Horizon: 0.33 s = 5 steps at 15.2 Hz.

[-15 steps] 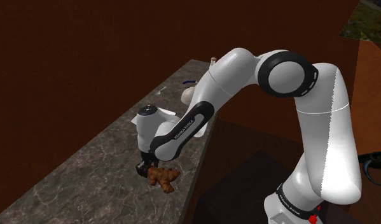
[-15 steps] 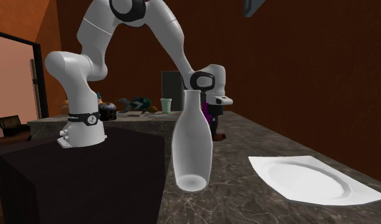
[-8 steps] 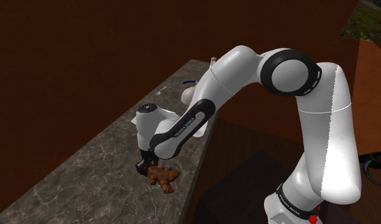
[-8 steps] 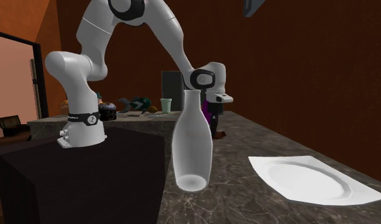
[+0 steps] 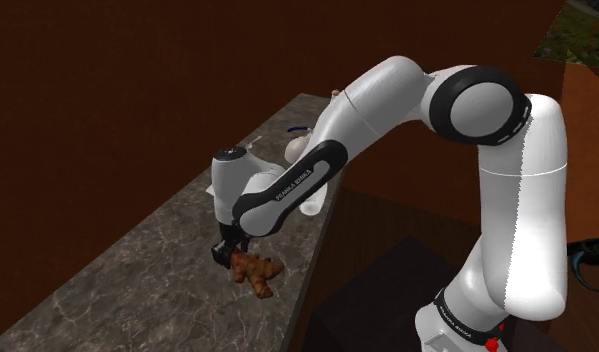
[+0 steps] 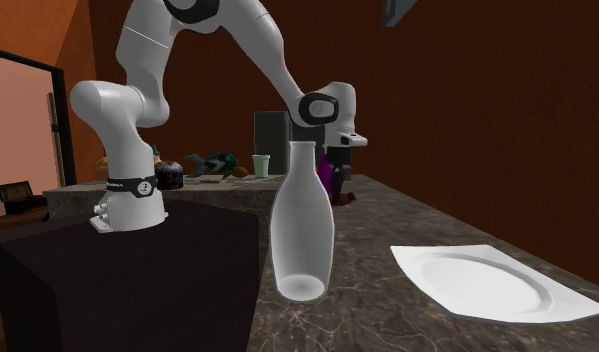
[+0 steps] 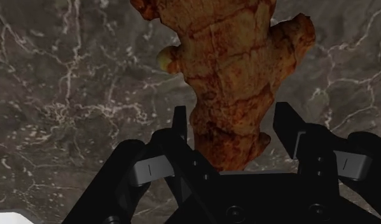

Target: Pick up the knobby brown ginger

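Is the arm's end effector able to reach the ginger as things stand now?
Yes, it seems so: the ginger lies between the fingers of the end effector, which look still open, and nothing blocks it.

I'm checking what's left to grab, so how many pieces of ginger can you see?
1. The ginger is between the gripper's open fingers, by the counter's edge nearest the stand; the arm could hide others.

Dark veined counter (image 5: pixel 137 270), red-brown wall (image 5: pixel 107 80)
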{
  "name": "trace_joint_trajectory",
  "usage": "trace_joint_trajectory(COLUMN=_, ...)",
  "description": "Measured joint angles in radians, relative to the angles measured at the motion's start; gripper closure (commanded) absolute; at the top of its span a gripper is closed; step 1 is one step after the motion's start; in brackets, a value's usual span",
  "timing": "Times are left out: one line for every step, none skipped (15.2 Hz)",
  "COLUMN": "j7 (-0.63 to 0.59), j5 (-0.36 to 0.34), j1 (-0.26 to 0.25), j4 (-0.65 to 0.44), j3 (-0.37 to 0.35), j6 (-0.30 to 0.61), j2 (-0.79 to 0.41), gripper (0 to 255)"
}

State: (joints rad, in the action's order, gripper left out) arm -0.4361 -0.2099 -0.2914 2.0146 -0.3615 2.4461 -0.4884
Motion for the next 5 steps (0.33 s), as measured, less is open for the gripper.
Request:
trace_joint_trajectory(j7=0.004, j5=0.005, j1=0.003, j4=0.001, j3=-0.003, j6=-0.008, j2=0.009, gripper=255)
trace_joint_trajectory(j7=0.007, j5=0.01, j1=0.007, j4=0.006, j3=-0.007, j6=-0.015, j2=0.021, gripper=255)
trace_joint_trajectory(j7=0.01, j5=0.016, j1=0.01, j4=0.009, j3=-0.012, j6=-0.025, j2=0.035, gripper=255)
trace_joint_trajectory(j7=0.012, j5=0.021, j1=0.012, j4=0.005, j3=-0.015, j6=-0.036, j2=0.043, gripper=255)
trace_joint_trajectory(j7=0.013, j5=0.023, j1=0.012, j4=0.005, j3=-0.016, j6=-0.04, j2=0.048, gripper=255)
